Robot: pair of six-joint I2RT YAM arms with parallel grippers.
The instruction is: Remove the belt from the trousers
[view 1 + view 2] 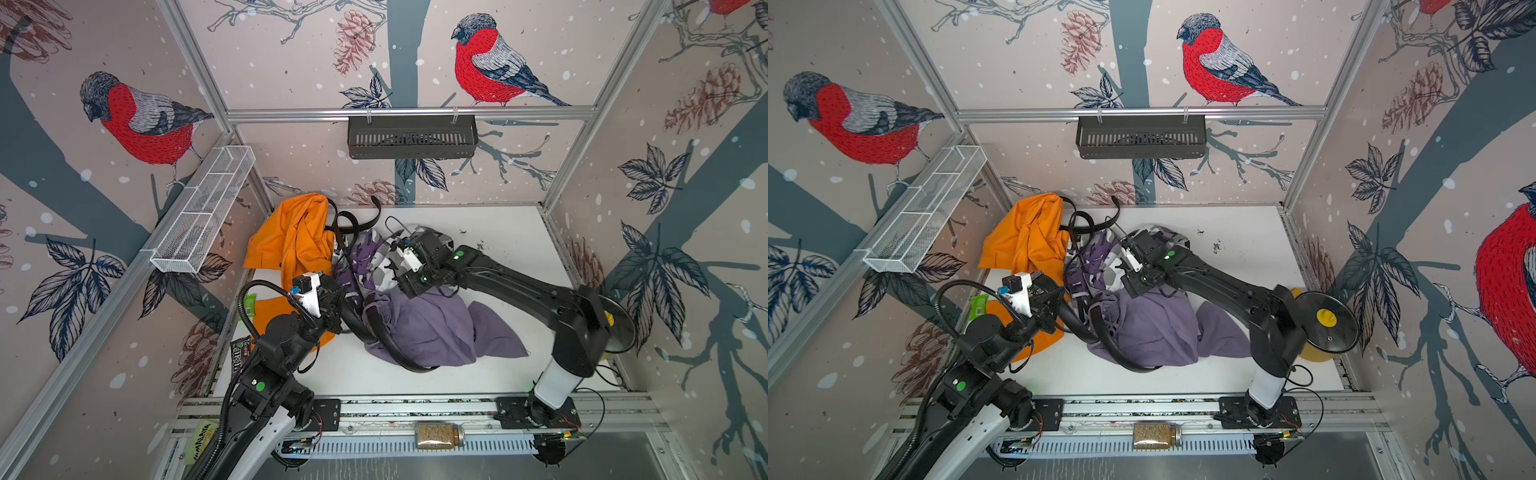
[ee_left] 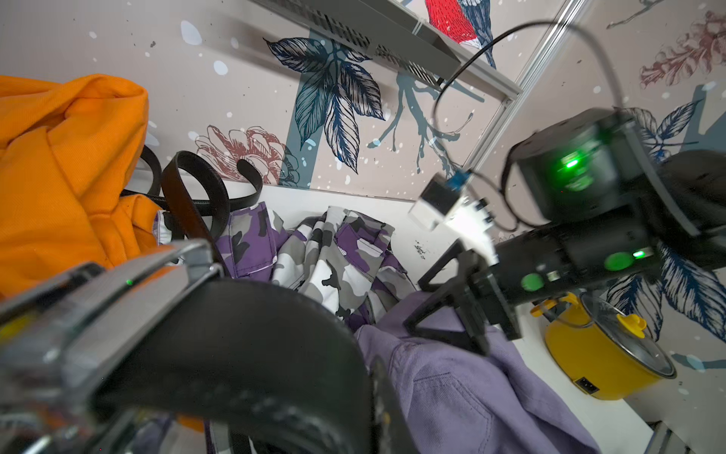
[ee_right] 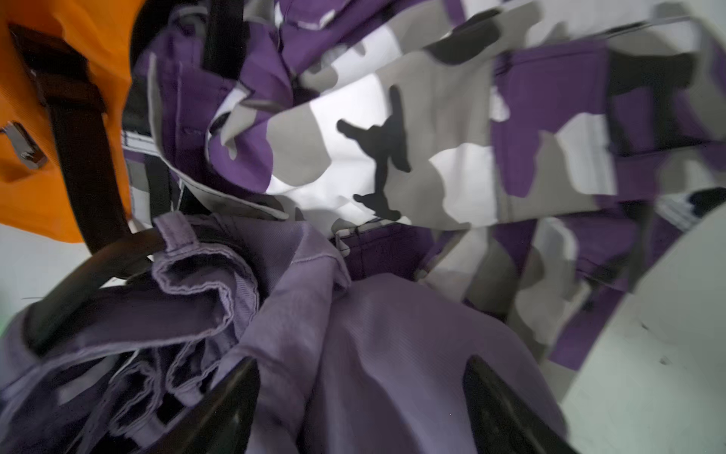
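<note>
Three pairs are lying bunched on the white surface [image 1: 498,249]: orange trousers [image 1: 291,237] at the back left, camo trousers [image 1: 374,257] in the middle, lavender trousers [image 1: 432,328] nearest the arm bases. The black belt [image 1: 399,358] is arcing wide out of the lavender waistband toward the front, and in the right wrist view it's passing under a lavender belt loop [image 3: 176,232]. The left gripper [image 1: 336,309] is sitting at the orange edge, jaws pressed together and pinching that belt just beside its silver buckle [image 2: 129,283]. The right gripper [image 3: 361,377] is hanging where lavender meets camo, jaws spread with lavender cloth between them; I can't tell if they're touching it. A second belt [image 2: 178,188] is sitting coiled at the back, between orange and camo.
</note>
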